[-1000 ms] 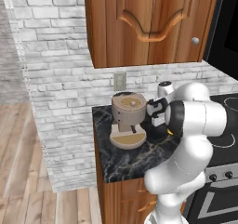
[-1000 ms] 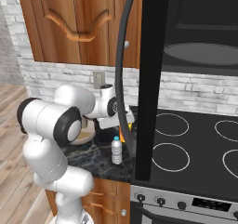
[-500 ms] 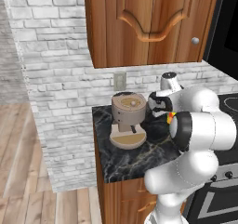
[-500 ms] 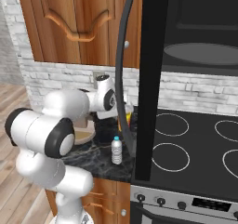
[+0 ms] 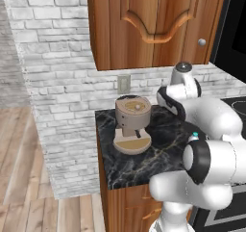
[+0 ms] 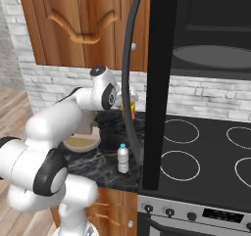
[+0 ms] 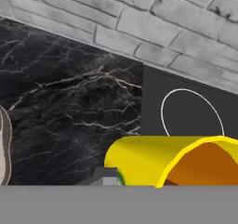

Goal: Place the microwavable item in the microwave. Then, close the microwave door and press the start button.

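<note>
Claw [image 6: 128, 103] at frame centre grasps the yellow cup [image 7: 172, 160], lifted above the black marble counter [image 7: 69, 102], beside the open microwave door [image 6: 157, 83].

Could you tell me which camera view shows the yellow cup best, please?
The hand view: the yellow cup sits large and close at its bottom, its orange inside visible. The right base view shows a yellow sliver beside the door handle.

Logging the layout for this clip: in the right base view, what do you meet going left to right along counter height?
Coffee machine base → water bottle → microwave door → stove burners.
</note>
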